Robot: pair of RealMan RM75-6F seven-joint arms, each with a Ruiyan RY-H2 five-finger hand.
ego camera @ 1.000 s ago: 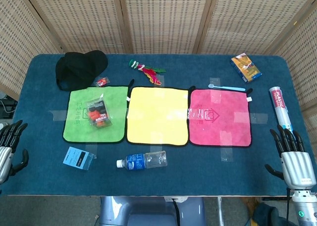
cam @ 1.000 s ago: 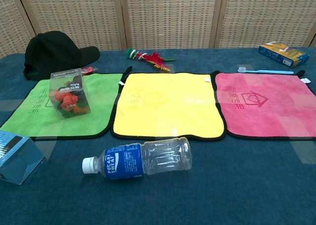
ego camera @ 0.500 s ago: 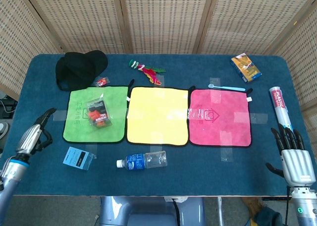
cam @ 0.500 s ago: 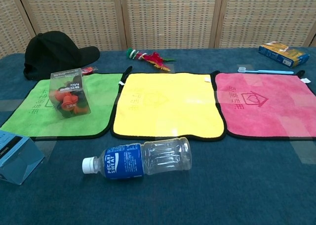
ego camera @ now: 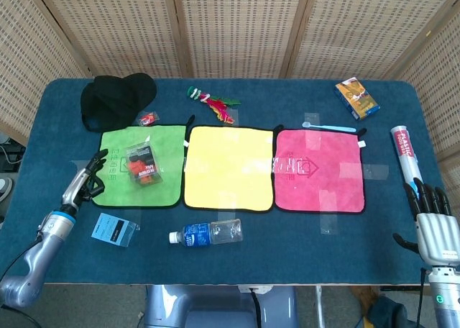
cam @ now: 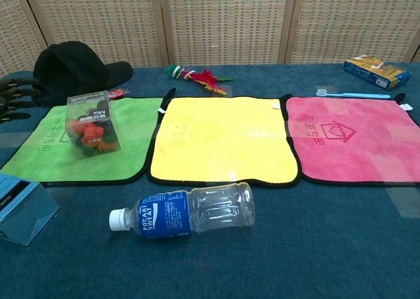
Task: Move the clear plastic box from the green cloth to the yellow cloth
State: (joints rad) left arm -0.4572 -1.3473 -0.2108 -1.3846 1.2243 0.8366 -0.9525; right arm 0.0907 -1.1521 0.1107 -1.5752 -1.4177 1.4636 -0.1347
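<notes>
The clear plastic box with red and orange pieces inside stands on the green cloth, also seen as the box on the green cloth in the chest view. The yellow cloth lies bare just right of it, shown too as the yellow cloth. My left hand hovers at the green cloth's left edge, fingers apart, holding nothing; its fingertips show at the chest view's left border. My right hand hovers open at the table's right front corner.
A black cap lies behind the green cloth. A small blue box and a water bottle lie near the front edge. A pink cloth, toothbrush, blue carton and white tube sit further right, and a feathered toy behind the yellow cloth.
My left arm has swung in from the table's left front corner toward the green cloth's left edge. The right hand has sunk slightly and moved a little to the right. The box has not moved.
</notes>
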